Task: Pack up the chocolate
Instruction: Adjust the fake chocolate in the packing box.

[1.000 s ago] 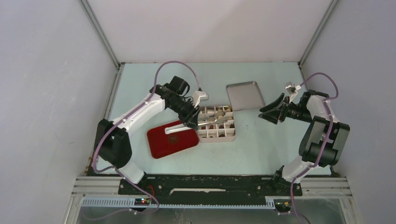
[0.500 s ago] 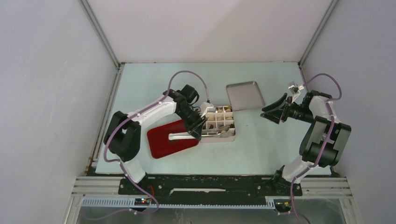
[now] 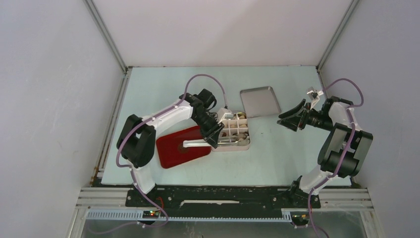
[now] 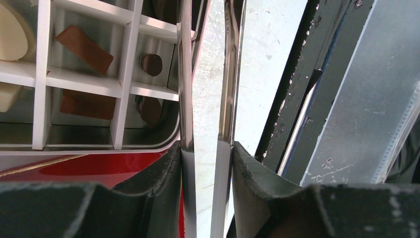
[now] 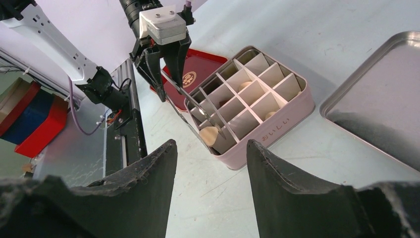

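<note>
Top view: two robot arms work on a pale table (image 3: pixel 163 89).
Left gripper (image 3: pixel 213 136): it is over the spot where the red tray (image 3: pixel 173 151) meets the pink box (image 3: pixel 233 148).
Left fingers (image 4: pixel 158 173): they are partly closed and squeeze a pair of shiny metal tongs (image 4: pixel 229 99) from both sides. The two arms of the tongs are pressed near each other, with a thin gap between them.
Tongs: the handle end lies over the red tray. The tips reach down into the near row of the box, next to a cream piece. Whether they touch it cannot be told.
Chocolate (image 4: pixel 84 43): brown and cream pieces sit in the little white squares inside the box, one to a square.
Box: it stands open in the middle of the table and touches the red tray on its left.
Lid (image 3: pixel 260 101): the silver lid lies flat just behind the box, to the right.
Right gripper (image 3: pixel 279 119): it hangs in the air to the right of the box, well apart from it. Its fingers are about half open and hold nothing.
</note>
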